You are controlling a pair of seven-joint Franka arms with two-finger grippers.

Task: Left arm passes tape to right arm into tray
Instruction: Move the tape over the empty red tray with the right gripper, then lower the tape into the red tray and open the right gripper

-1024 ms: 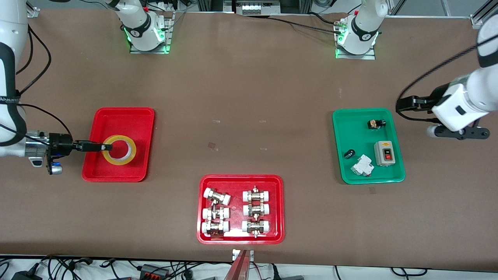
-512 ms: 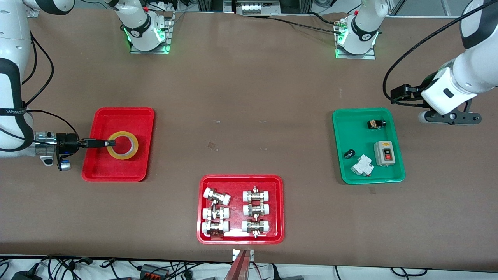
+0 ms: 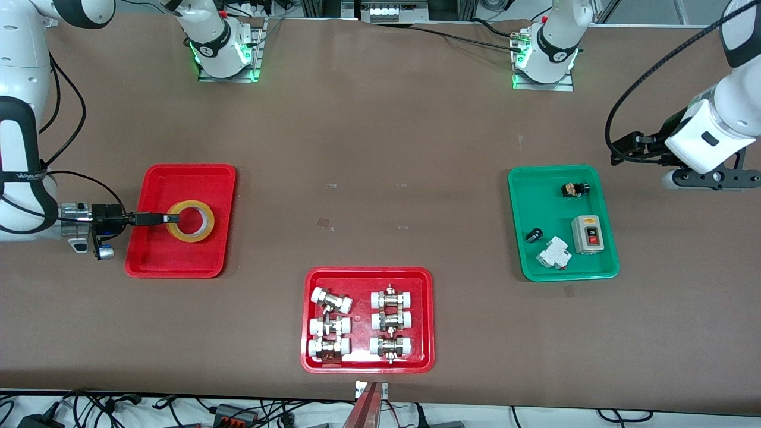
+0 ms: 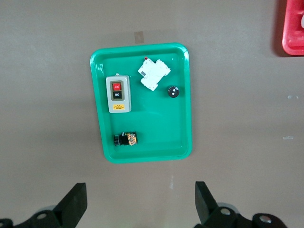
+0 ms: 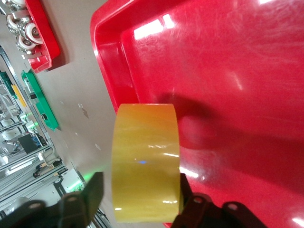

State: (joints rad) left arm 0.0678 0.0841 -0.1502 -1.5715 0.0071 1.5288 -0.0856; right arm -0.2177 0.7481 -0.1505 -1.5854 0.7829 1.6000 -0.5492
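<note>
In the narrow red rectangular plastic tray (image 3: 181,264): translucent yellow roll of packing tape (image 3: 190,220), between the opening fingers of the black two-finger right gripper (image 3: 168,219).

Nearest the front camera: wide red plastic tray (image 3: 367,365) of white-capped metal pipe fittings (image 3: 330,301), in two columns. Farther back, toward the right arm's end: narrow red tray, with the yellow roll (image 5: 145,161) being let go in it, one finger at each flat side; probably resting on the glossy floor, though contact hard to judge. Toward the left arm's end: green plastic tray (image 3: 526,270) holding a grey push-button switch box (image 3: 587,234), a white circuit breaker (image 3: 553,252) and two small black parts. Up beside the green tray's farther corner: black left gripper (image 4: 141,206), waiting, fingers spread wide and empty.
</note>
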